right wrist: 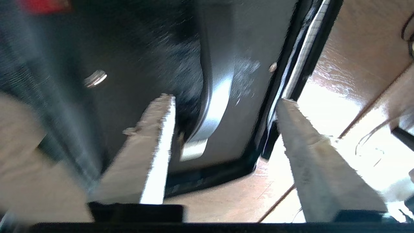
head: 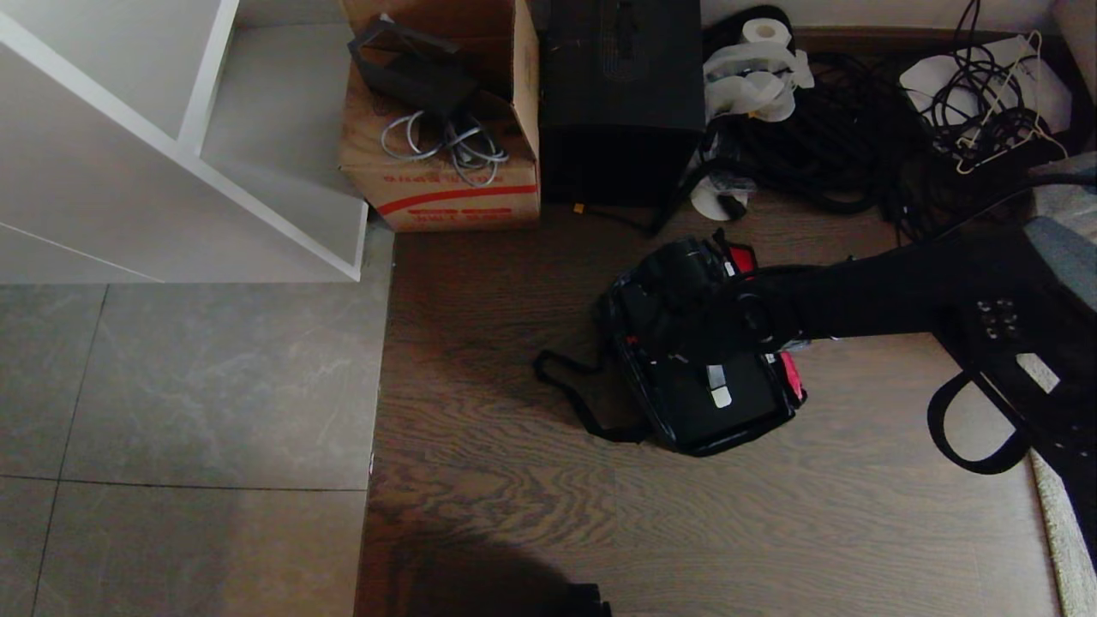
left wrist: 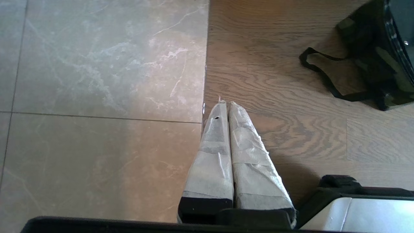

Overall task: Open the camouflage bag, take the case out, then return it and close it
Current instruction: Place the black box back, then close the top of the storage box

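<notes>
1. On the wood floor, the bag lies open; its strap loops onto bare boards on the side toward the tile.
2. The wood-tile seam runs well clear of the bag, beyond the strap.
3. Behind the bag stand a cardboard box and a taller black box; a strip of bare floor separates them from the bag.
4. Cables are piled behind the bag, on the side of the right arm.
5. In front of the bag, the wood floor is bare up to the robot.
6. The case sits inside the bag, its handle's silver end facing up; red lining shows at the bag's edge.
7. The right gripper hangs directly over the bag, fingers spread apart and grasping nothing; the handle and the bag's rim lie between them.
8. The left gripper is clenched empty over the seam, well apart from the bag.
</notes>
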`<state>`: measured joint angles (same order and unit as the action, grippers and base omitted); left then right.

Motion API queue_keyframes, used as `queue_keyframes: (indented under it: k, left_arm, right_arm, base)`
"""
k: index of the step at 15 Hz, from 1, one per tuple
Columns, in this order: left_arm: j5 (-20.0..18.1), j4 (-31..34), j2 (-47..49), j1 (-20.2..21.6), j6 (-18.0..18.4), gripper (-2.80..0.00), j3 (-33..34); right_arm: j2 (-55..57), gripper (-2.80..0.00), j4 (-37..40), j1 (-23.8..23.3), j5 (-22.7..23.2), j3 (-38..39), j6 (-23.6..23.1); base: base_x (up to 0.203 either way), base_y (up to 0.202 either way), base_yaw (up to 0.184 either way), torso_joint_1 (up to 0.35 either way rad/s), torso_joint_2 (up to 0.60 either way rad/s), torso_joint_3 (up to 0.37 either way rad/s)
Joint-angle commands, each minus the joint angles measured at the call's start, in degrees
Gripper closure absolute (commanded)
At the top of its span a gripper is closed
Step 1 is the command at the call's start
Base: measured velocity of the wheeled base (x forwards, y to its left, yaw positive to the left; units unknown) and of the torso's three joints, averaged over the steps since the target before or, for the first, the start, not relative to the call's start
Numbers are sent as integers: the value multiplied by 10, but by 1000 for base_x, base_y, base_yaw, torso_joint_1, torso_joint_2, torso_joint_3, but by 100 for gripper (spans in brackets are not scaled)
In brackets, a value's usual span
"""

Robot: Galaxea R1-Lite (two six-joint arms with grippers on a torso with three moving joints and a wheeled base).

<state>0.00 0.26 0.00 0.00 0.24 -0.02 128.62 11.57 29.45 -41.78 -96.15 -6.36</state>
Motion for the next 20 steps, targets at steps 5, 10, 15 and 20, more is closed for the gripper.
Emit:
queue_keyframes:
  k: [5, 10, 15, 20]
  left_arm:
    - [0, 0, 0, 0, 0, 0, 0]
    - [0, 0, 0, 0, 0, 0, -1]
    - [0, 0, 0, 0, 0, 0, 0]
    - [0, 0, 1, 0, 0, 0, 0]
  right_arm:
    - [-109, -280, 1, 17, 38, 77, 1]
    - [-161, -280, 9, -64, 141, 116, -9]
    - [-200, 0, 10, -166, 222, 206, -38]
    - [-209, 0, 11, -273, 494, 271, -38]
  base:
    - [0, 0, 0, 0, 0, 0]
    - [0, 0, 0, 0, 0, 0]
    - [0, 0, 0, 0, 0, 0]
    - [0, 0, 0, 0, 0, 0]
